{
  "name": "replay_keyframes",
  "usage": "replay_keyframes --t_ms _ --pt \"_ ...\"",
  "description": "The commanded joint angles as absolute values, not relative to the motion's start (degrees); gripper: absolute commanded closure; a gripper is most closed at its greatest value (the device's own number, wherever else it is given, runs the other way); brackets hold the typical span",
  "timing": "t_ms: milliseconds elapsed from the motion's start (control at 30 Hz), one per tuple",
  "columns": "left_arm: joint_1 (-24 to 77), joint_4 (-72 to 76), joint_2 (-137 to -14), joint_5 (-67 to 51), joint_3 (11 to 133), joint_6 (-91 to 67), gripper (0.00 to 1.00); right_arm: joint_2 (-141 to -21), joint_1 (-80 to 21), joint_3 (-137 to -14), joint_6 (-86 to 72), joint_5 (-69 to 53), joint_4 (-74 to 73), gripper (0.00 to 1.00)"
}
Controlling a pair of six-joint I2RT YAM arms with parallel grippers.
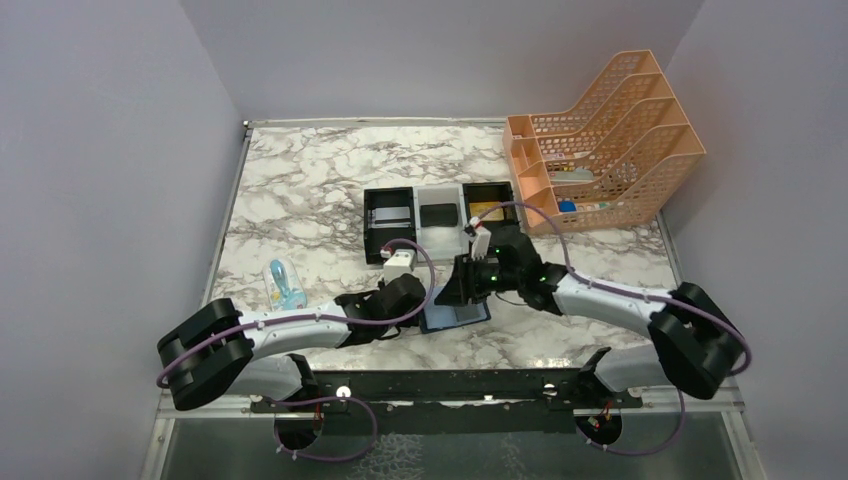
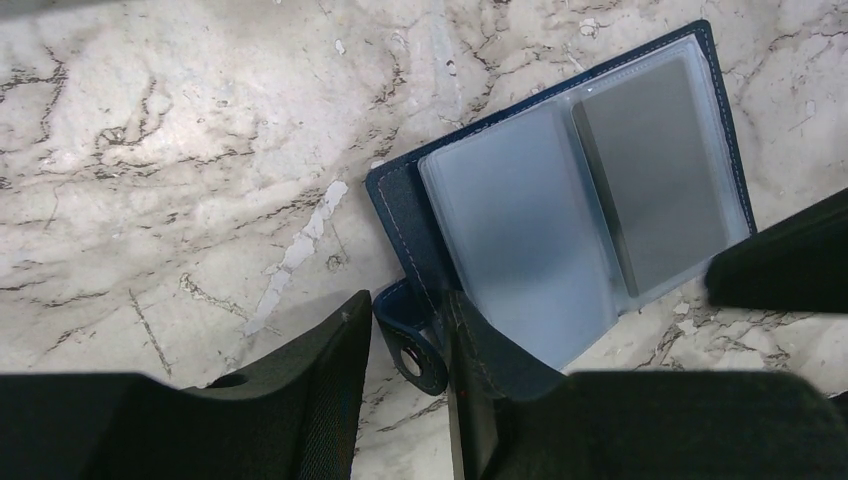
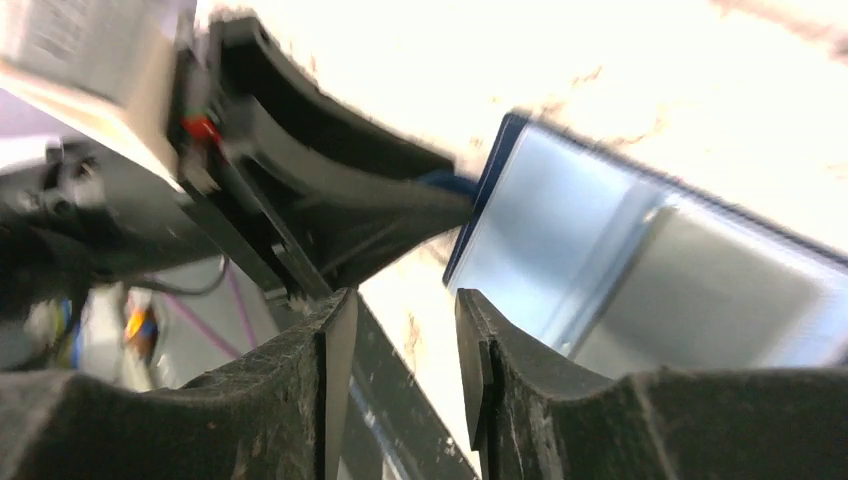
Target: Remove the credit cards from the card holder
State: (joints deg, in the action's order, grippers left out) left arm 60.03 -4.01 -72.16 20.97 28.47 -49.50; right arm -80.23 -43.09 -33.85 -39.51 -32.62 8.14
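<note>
The navy card holder lies open on the marble between my two grippers. In the left wrist view the card holder shows pale clear pockets, with a silver-grey credit card in the right pocket. Its small tab sits between the fingers of my left gripper, whose jaws stand a little apart; the right finger rests at the holder's near corner. My right gripper is narrowly open and empty, just over the holder's edge, near the grey card.
Three small trays stand behind the holder. A black tray holds a silver card, a white tray a black card, and another black tray a gold card. A peach mesh rack is at back right. A blue bottle-like item lies left.
</note>
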Motion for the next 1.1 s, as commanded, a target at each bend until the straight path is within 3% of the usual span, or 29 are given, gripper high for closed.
replay_keyframes --t_ms 0,133,400,733,1067 --pt "60.35 -4.14 -69.98 20.2 28.12 -50.26 0.62 -71.83 -42.77 -36.87 -33.5 -7.24 -6.67 0.56" --pt "60.38 -4.22 -67.49 19.82 27.66 -51.18 0.49 -70.35 -42.56 -36.3 -31.11 2.29 -12.83 0.53" --pt "60.38 -2.02 -63.31 19.23 26.65 -50.96 0.31 -72.84 -42.54 -34.09 -31.19 -2.54 -11.01 0.53" --pt "60.55 -2.94 -73.71 18.89 30.9 -49.44 0.34 -75.68 -42.54 -33.87 -30.94 -5.58 -9.27 0.54" --pt "60.82 -4.74 -76.73 19.69 32.03 -48.96 0.47 -76.69 -42.54 -33.04 -30.32 -8.57 -7.83 0.57"
